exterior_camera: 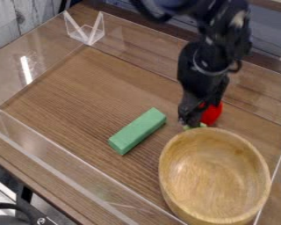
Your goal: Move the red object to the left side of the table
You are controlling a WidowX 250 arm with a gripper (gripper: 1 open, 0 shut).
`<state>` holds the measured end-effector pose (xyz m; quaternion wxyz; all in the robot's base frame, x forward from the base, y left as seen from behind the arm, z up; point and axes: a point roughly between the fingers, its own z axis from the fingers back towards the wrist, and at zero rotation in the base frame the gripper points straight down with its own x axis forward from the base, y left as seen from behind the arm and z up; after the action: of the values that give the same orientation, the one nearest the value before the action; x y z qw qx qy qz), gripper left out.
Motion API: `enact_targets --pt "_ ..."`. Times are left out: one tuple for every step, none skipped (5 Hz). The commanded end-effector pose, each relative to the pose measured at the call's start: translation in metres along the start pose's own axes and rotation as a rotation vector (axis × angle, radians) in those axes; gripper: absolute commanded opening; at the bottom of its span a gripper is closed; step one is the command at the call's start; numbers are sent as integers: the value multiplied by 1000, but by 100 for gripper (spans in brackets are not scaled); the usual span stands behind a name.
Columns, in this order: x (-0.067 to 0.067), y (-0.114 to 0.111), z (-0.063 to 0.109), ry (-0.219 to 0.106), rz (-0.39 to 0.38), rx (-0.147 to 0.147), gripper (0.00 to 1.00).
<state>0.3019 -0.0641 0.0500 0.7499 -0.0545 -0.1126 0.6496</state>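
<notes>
The red object (212, 111), a small strawberry-like toy with a green stem end, lies on the right part of the table (94, 88), just behind the wooden bowl. My gripper (199, 112) has come down onto it from above. Its dark fingers stand apart on either side of the toy and hide its left half. The gripper is open, and the toy rests on the tabletop.
A large wooden bowl (167, 167) fills the front right corner, close below the toy. A green rectangular block (137, 130) lies left of the gripper. Clear acrylic walls (32, 54) edge the table, and a small clear stand (84, 30) sits at the back left.
</notes>
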Motion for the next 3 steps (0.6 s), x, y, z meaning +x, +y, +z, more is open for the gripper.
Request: enact_targets --pt "3 -2 -4 7 -59 -38 0" --pt "7 -1 -14 1 -44 -36 0" --pt "14 -3 -7 24 -37 -33 0"
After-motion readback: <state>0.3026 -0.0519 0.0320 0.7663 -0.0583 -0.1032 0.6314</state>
